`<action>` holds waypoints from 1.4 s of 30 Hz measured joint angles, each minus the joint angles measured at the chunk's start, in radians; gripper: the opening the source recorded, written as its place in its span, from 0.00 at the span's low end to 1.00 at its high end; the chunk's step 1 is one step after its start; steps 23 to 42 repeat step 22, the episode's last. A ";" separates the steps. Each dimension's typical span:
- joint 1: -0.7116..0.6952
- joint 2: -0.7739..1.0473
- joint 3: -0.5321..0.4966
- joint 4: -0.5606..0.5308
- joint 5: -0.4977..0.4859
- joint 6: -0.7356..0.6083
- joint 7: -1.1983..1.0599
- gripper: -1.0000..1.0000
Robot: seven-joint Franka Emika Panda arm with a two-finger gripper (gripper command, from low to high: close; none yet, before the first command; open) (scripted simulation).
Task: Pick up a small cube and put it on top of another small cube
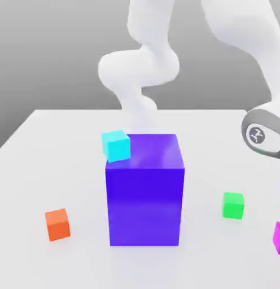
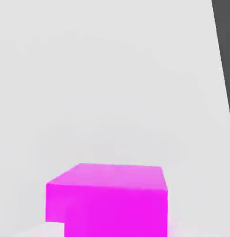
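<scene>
- Seemingly the pick step — fingers apart, apparently not yet gripping the magenta cube (image 2: pixel 107 199) at the exterior view's near right.
- Next: grip, lift, carry left onto the green cube (image 1: pixel 233 205) — judged nearest.

A table (image 1: pixel 52 147) carries a large block (image 1: pixel 145 192) at its middle. A far cube (image 1: pixel 116 145) sits at the block's upper corner on the exterior view's left, on top of it. A near cube (image 1: pixel 57 224) lies well apart in front, to the left. To the block's right stands a side cube (image 1: pixel 233 205); further right and nearer the front, at the picture's edge, lies the small cube (image 1: pixel 279 237). The robot arm (image 1: pixel 142 73) rises behind the block.
</scene>
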 joint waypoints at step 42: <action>0.098 -0.211 0.037 -0.478 0.049 0.271 -0.042 1.00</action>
